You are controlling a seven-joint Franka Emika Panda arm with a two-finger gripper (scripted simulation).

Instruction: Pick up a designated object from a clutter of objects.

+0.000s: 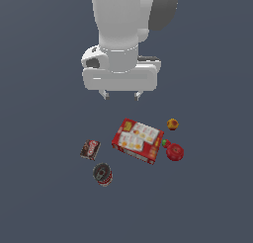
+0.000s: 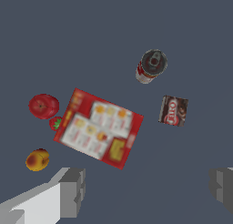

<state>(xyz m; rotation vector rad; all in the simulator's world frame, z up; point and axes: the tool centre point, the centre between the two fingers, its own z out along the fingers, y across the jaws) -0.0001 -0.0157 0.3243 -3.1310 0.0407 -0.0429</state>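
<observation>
The gripper [image 1: 121, 95] is seen in the upper middle of the exterior view, hung above the clutter with its two short fingertips [image 1: 104, 94] spread wide apart and nothing held between them. In the wrist view the same spread is shown: one grey finger [image 2: 73, 191] and the other at the opposite edge, with bare floor between.

The small yellow-orange ball [image 1: 172, 124] is found right of centre in the exterior view, resting on the grey floor [image 1: 44, 197], apart from the gripper and below it in the frame. It is nearly round, so no clear long axis or heading can be told; red patches are seen on its skin. In the wrist picture it is marked at [image 2: 37, 160].

The flat red cracker box [image 1: 138, 141] lies face up just left of the ball, its long axis run from upper left to lower right. The red round item [image 1: 174, 152] sits below the ball, just beside the box's right end. The dark-brown packet [image 1: 90, 149] and the dark can [image 1: 103, 174] are placed at lower left, well apart from the ball.
</observation>
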